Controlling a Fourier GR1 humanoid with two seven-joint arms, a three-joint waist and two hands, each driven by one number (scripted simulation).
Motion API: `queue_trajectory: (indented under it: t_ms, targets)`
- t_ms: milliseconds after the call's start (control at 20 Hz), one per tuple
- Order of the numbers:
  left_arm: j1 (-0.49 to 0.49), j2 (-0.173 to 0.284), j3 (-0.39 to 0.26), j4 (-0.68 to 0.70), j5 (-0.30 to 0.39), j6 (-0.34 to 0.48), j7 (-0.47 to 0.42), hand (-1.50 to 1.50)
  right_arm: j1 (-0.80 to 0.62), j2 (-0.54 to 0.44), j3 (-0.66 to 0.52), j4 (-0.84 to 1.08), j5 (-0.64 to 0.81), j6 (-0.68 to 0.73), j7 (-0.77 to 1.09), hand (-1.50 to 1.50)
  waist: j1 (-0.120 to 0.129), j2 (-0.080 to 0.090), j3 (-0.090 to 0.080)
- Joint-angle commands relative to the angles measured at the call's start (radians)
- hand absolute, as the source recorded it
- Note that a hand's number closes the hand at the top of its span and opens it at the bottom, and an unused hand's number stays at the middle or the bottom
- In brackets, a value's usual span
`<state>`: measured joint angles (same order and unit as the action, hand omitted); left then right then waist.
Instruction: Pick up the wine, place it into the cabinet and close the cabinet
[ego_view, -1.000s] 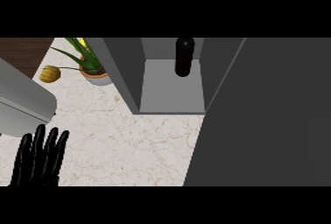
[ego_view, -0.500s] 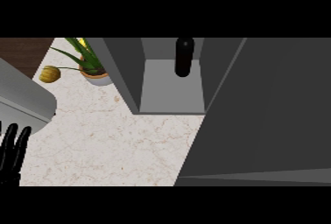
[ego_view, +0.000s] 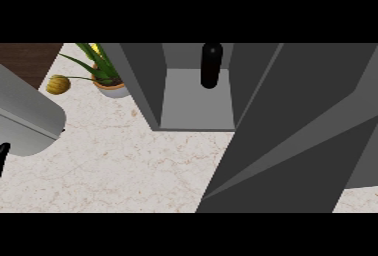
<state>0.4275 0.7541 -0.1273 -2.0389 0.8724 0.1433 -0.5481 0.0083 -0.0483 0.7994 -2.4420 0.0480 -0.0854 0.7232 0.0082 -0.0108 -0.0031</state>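
Cabinet (ego_view: 196, 107): open, grey interior visible. Wine (ego_view: 211, 65) stands inside, a dark bottle toward the back of the compartment, upright as far as can be told; nothing else seen in there.

Cabinet door (ego_view: 295, 145): large dark-grey panel swung out to the right of the opening, covers most of the right half of the view, not shut.

Bench (ego_view: 125, 170): pale marbled top, in front of and left of the cabinet.

Left of cabinet, near its left wall: potted plant (ego_view: 109, 82), green leaves, pale pot. Small yellow round item (ego_view: 57, 85) just left of the pot; type unclear.

Left hand (ego_view: 3, 157): only a black sliver at the view's left edge, well left of the cabinet; open or closed, cannot tell. Right hand: not seen.
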Motion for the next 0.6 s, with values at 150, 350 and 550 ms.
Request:
queue_trajectory:
  t_ms: [150,350,550]
  targets:
    - [-0.026,0.004,0.033,0.031,0.028,-0.051,0.037,-1.5,-0.255,0.046,0.226,0.089,0.135,-0.196,0.019,1.5,0.002,0.003,-0.001]
    - [-0.061,0.013,0.07,0.039,0.09,-0.073,0.094,-1.5,-0.352,0.043,0.208,0.121,0.159,-0.273,0.037,1.5,0.002,0.005,-0.001]
    - [-0.091,-0.015,0.037,0.042,0.067,-0.08,0.1,-1.5,-0.484,0.041,0.147,0.179,0.12,-0.323,0.075,1.5,0.008,0.009,-0.001]
